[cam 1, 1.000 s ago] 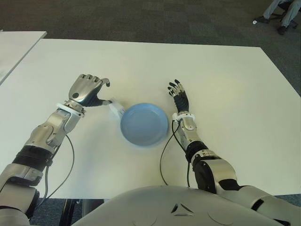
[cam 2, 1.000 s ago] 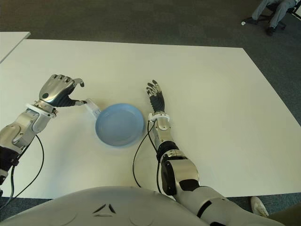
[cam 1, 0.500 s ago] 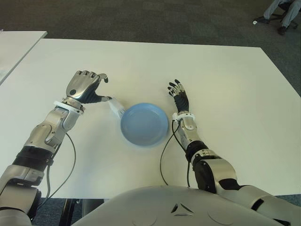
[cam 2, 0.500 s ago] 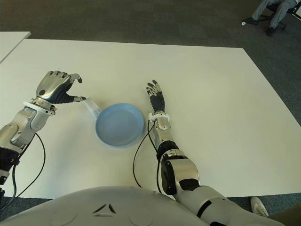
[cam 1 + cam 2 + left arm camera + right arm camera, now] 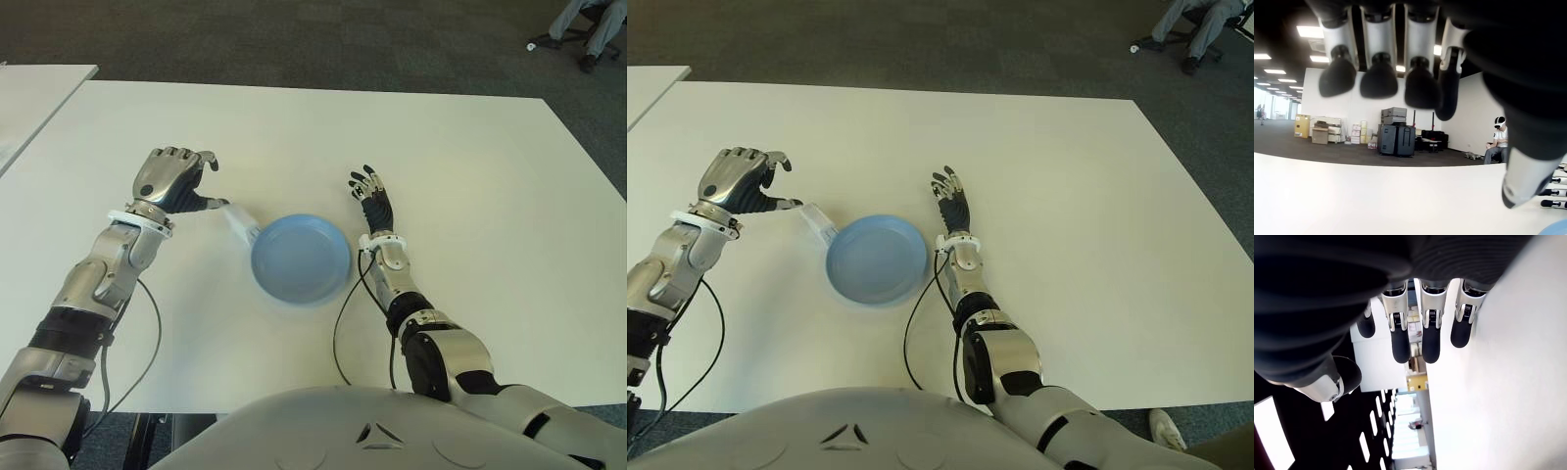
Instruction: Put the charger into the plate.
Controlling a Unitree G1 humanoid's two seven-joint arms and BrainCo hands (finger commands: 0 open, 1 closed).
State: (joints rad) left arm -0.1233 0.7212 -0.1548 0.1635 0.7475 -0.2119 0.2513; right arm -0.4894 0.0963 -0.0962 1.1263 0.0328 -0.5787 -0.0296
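Left robot hand (image 5: pixel 174 181) hovers with curled fingers holding nothing, thumb tip near the white charger (image 5: pixel 241 223), which lies on the bench (image 5: pixel 470 176) touching the blue plate's (image 5: pixel 300 258) left rim. Recommended: pinch the charger across its narrow sides, lift it clear of the rim. Right robot hand (image 5: pixel 372 203) shows beside the plate's right, fingers spread.

A blue plate (image 5: pixel 876 258) is sitting on the white table (image 5: pixel 1058 186). A white charger (image 5: pixel 817 221) is lying just left of the plate, touching its rim. The left hand (image 5: pixel 737 180) is hovering left of the charger, fingers curled, holding nothing. The right hand (image 5: pixel 951 206) is hovering right of the plate, fingers extended.
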